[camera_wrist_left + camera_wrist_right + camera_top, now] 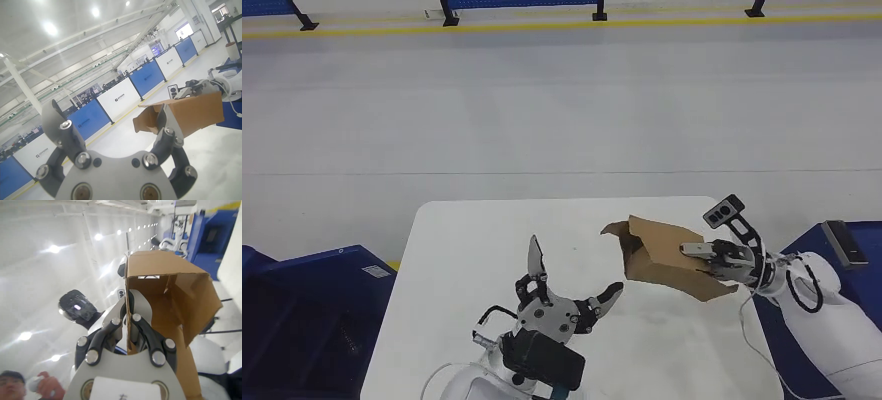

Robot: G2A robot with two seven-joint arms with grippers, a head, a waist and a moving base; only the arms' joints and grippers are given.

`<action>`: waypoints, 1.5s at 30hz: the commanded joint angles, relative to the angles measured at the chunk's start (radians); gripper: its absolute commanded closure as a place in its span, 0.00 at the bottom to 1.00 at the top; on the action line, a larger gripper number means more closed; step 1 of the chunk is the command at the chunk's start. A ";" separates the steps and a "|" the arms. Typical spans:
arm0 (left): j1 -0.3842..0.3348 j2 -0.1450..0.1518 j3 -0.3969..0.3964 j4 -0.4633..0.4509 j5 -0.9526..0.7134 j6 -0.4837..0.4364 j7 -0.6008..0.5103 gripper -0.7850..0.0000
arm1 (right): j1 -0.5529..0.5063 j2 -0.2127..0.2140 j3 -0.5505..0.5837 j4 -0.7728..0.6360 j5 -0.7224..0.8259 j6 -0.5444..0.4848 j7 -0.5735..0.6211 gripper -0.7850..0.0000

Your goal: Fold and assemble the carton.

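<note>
A brown cardboard carton (667, 258), partly opened into a tube, hangs tilted above the right side of the white table (462, 260). My right gripper (697, 251) is shut on one of its walls; the right wrist view shows that carton (170, 289) wall pinched between the fingers (140, 306), the open end facing the camera. My left gripper (572, 268) sits low near the table's front middle, wide open and holding nothing. From the left wrist view, the carton (196, 111) is ahead beyond my left gripper (109, 111), apart from it, its loose flaps pointing toward me.
Blue bins (312, 310) stand left of the table, and another blue bin (832, 250) lies to the right. Pale floor stretches behind the table to a yellow line (562, 25). The table's left half is bare.
</note>
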 commanded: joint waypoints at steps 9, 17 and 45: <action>-0.023 -0.028 0.035 -0.075 -0.600 -0.068 -0.378 0.00 | -0.045 -0.003 0.033 -0.088 -0.206 -0.187 -0.075 1.00; -0.148 -0.056 0.077 0.000 -0.746 0.037 -0.491 0.00 | -0.125 -0.001 0.109 -0.186 -0.285 -0.339 -0.046 1.00; -0.168 -0.067 0.074 0.040 -0.674 0.059 -0.500 0.00 | -0.143 -0.027 0.132 -0.163 -0.124 -0.205 0.039 1.00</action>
